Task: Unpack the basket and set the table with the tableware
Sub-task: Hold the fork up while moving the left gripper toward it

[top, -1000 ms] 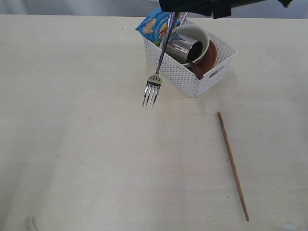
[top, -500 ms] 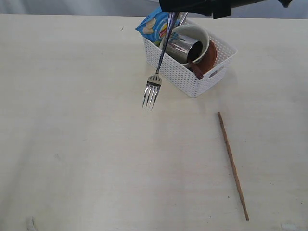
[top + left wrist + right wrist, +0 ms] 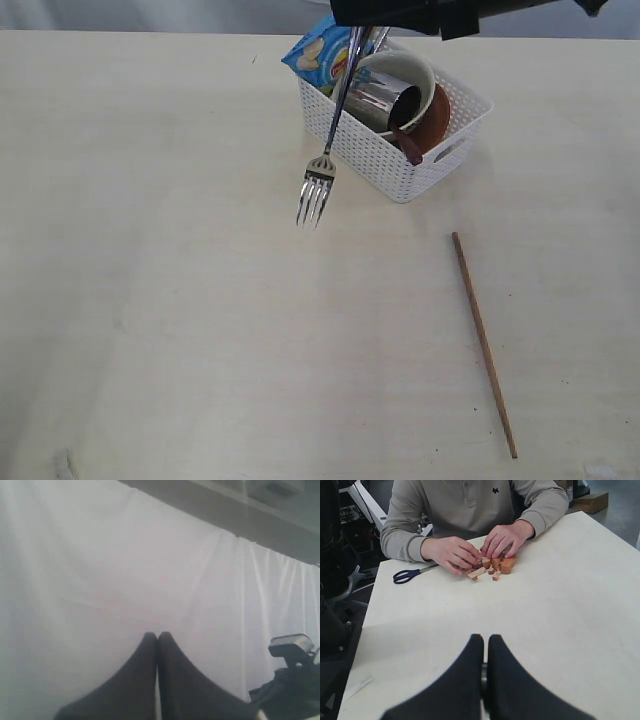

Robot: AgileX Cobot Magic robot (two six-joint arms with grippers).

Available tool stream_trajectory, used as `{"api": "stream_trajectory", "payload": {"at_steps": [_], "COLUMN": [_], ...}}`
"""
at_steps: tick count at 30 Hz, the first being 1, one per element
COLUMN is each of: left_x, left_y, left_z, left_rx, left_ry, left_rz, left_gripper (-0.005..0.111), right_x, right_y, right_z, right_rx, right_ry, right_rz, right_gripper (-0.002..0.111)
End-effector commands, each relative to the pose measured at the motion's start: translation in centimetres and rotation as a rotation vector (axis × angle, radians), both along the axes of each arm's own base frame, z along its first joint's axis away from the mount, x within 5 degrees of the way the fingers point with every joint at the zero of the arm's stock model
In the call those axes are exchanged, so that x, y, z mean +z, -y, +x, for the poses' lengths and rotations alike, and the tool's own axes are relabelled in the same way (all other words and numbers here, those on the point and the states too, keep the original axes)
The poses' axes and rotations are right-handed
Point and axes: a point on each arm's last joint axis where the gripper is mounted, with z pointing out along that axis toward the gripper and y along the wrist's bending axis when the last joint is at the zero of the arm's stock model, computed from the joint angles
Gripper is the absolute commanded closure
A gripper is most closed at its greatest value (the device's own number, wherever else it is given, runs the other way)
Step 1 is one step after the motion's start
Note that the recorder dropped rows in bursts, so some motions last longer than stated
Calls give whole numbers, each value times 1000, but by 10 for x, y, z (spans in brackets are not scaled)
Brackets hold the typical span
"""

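Only the left gripper has moved: the right gripper point(image 3: 483, 639) grips the dangling fork point(image 3: 322, 165) left of the basket point(image 3: 390, 165); left gripper point(image 3: 157, 636) closed, empty. Lower gently before releasing.

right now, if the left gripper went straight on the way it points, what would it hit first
The white curtain, it seems: nothing shows between the left gripper and it. The black device sits off that line. Depth is unclear.

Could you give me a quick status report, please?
Left gripper shut, empty. Right gripper shut on fork, hanging tines down near basket. One chopstick lies on table, well clear of fork.
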Motion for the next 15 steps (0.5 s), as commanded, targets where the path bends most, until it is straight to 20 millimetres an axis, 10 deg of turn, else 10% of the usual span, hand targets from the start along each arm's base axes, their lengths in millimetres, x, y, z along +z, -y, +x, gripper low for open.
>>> {"api": "stream_trajectory", "payload": {"at_steps": [1,15], "left_x": [22,-35], "left_y": [-3,36], "left_z": [34,165], "left_rx": [11,-609], "left_ry": [-162,-647], "left_rz": [-28,80], "left_gripper": [107,98], "right_x": [2,2], "right_y": [-1,-1], "right_z": [1,1], "right_rx": [-11,-12], "right_ry": [-24,-26], "right_rz": [19,19], "right_gripper": [108,108]}}
